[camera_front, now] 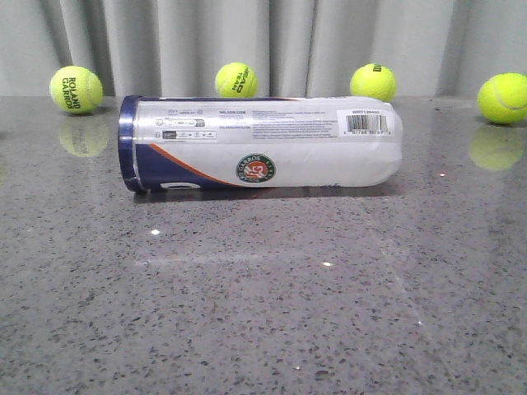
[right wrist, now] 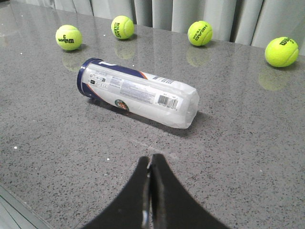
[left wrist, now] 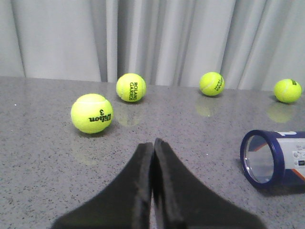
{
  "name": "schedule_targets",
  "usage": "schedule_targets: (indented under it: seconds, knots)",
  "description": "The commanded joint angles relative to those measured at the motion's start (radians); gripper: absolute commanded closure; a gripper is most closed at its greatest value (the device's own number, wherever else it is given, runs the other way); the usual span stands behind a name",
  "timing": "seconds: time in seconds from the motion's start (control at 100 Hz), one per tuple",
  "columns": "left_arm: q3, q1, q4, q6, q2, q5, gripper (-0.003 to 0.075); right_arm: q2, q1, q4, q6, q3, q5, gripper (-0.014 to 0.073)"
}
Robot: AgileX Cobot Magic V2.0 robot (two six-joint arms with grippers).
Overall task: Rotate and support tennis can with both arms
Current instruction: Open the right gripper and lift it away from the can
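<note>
- The tennis can (camera_front: 259, 144) lies on its side on the grey speckled desk (camera_front: 263, 313), long axis running across the front view, navy-rimmed open end to the left and rounded ribbed base to the right.
- Its label faces the front camera: barcode near the base end, round Roland Garros emblem low at the middle, an orange stripe edging the navy band at the left.
- Neither arm appears in the front view; nothing touches the can.
- The left claw (left wrist: 153, 143) has its two black wedge fingers pressed together with nothing between them, well apart from the can's navy rim (left wrist: 259, 157), which shows at the edge of that wrist view.
- The right claw (right wrist: 150, 160) is likewise closed and empty, its tips near the can's side but apart from it.
- Four yellow balls (camera_front: 76, 89) (camera_front: 236, 80) (camera_front: 372, 82) (camera_front: 502, 98) stand in a row behind the can, before a pale curtain (camera_front: 272, 41).
- A fifth ball marked Wilson 3 (left wrist: 91, 113) shows in the wrist views; it seems to sit off the can's open end, though the angle makes that uncertain.
</note>
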Motion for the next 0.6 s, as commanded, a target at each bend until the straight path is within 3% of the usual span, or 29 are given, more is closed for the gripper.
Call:
schedule_targets:
  seconds: [0.0, 0.26, 0.33, 0.5, 0.59]
  knots:
    - [-0.078, 0.002, -0.034, -0.009, 0.088, -0.014, 0.074, 0.011, -0.006, -0.002, 0.0, -0.024, -0.079, 0.0662]
    - [-0.206, 0.002, -0.065, 0.002, 0.35, 0.079, 0.0709, 0.011, -0.006, -0.002, 0.0, -0.024, -0.079, 0.0662]
    - [-0.235, 0.002, -0.074, 0.002, 0.419, 0.095, 0.0629, 0.011, -0.006, -0.002, 0.0, -0.024, -0.08, 0.0662]
    - [-0.287, 0.002, -0.099, 0.002, 0.552, 0.093, 0.0325, 0.011, -0.006, -0.006, -0.001, -0.023, -0.08, 0.0662]
    - [-0.31, 0.002, -0.142, 0.002, 0.617, 0.088, 0.0208, 0.011, -0.006, -0.01, -0.001, -0.023, -0.08, 0.0662]
